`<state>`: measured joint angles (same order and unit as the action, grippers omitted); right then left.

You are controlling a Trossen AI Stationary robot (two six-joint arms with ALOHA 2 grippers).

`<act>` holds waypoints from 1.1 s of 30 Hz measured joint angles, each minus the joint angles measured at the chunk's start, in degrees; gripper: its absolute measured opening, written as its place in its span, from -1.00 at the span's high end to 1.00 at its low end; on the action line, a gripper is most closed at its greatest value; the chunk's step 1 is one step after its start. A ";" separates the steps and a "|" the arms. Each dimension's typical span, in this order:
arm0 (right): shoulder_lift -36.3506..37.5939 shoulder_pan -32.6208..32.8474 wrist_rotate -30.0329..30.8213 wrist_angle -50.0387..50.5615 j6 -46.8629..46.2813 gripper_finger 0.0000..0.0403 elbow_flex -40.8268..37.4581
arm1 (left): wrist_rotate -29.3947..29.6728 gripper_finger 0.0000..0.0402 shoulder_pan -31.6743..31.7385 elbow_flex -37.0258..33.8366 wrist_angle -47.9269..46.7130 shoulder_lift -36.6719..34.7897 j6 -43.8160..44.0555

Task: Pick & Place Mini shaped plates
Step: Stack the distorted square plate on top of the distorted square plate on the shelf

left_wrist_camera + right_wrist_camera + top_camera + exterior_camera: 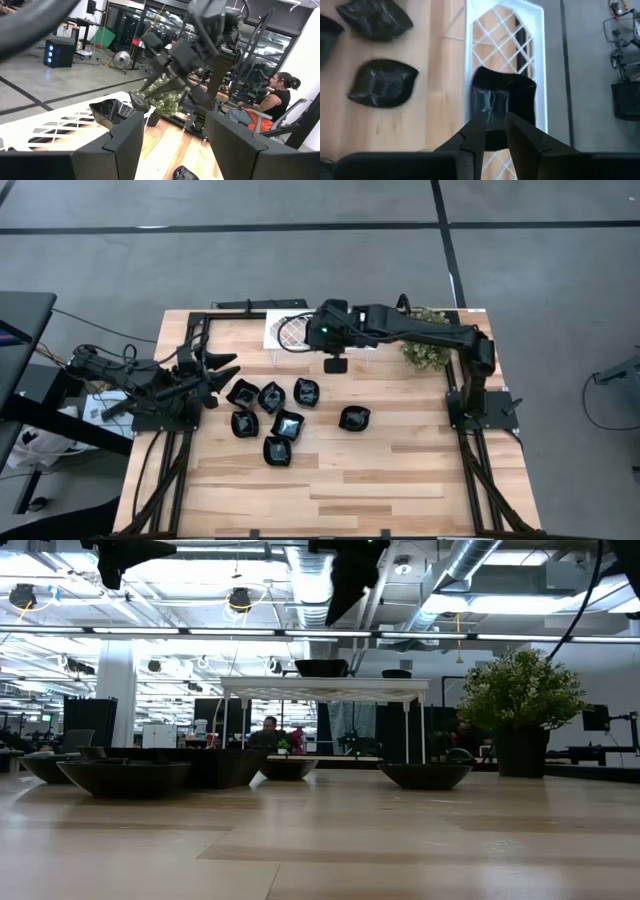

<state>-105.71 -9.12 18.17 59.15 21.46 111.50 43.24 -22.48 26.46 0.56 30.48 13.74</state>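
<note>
Pale wooden planks form the bench (400,470). At its far edge stands a white lattice tray (532,30) on legs, with a bushy green plant (428,350) beside it. Right gripper (495,131) hangs over the tray, fingers slightly parted just above a glossy black squarish plate (502,102) lying on the lattice; nothing is gripped. Seven more shiny black plates (288,423), wavy-rimmed or leaf-shaped, cluster mid-bench. Left gripper (222,367) waits at the left edge, fingers spread and empty.
</note>
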 joint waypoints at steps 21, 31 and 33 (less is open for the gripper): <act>6.23 15.31 -11.21 18.82 -18.51 0.64 -3.63 | 0.00 -0.07 -0.02 0.00 1.02 -0.04 0.03; 15.40 18.92 -10.98 7.17 -29.36 0.64 -27.59 | -0.01 -0.07 -0.01 0.00 1.31 -0.04 0.15; 18.99 19.34 -10.95 1.54 -31.62 0.64 -32.74 | -0.02 -0.07 -0.02 0.00 1.65 -0.04 0.22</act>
<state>-86.73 10.22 7.22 60.68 -10.16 78.77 43.22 -22.50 26.46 2.22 30.44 13.96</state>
